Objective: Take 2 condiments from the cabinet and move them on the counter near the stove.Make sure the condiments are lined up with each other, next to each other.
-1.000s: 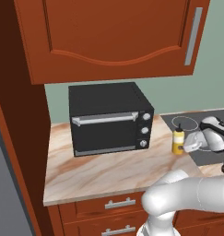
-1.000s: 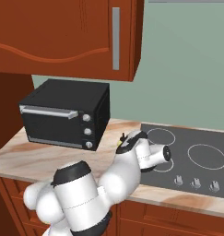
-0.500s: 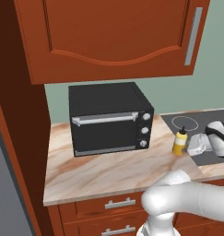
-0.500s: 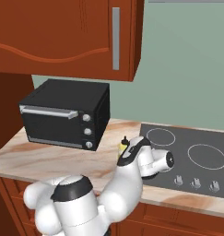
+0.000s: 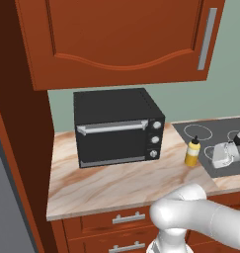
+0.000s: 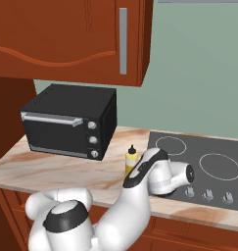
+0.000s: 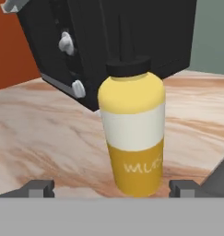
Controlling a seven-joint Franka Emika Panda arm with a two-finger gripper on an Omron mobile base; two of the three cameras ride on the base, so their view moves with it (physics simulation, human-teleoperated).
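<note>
On the table point(image 5: 106, 185), just left of the stove point(image 6: 208, 164), the bottle point(image 5: 192, 152) stands upright, nozzle up. In the hand view I see it dead ahead at twelve o'clock, its base between my two fingertips point(image 7: 37, 188) with clear table showing on both sides of it. So the jaws point(image 7: 111, 189) are spread wide and touch nothing; the bottle stands free.

What the next move turns on: the bottle's long axis is vertical and my hand lies level with it, coming from the stove side. In the left base view the hand sits at three o'clock from the bottle, over the edge of the cooktop. To my eye the first condiment is placed, and I judge the sensible thing is to draw straight back along that line, away from the bottle, so neither finger clips it and tips it.

Around it: the toaster oven point(image 5: 116, 127) stands at nine o'clock from the bottle in the left base view, near but apart. The cabinet point(image 6: 71, 39) hangs above, door shut, handle point(image 6: 123, 40) at its right edge. The second condiment isn't on the table, and I'd guess it is behind that door. The spot beside the bottle, between it and the oven, looks free for it.
</note>
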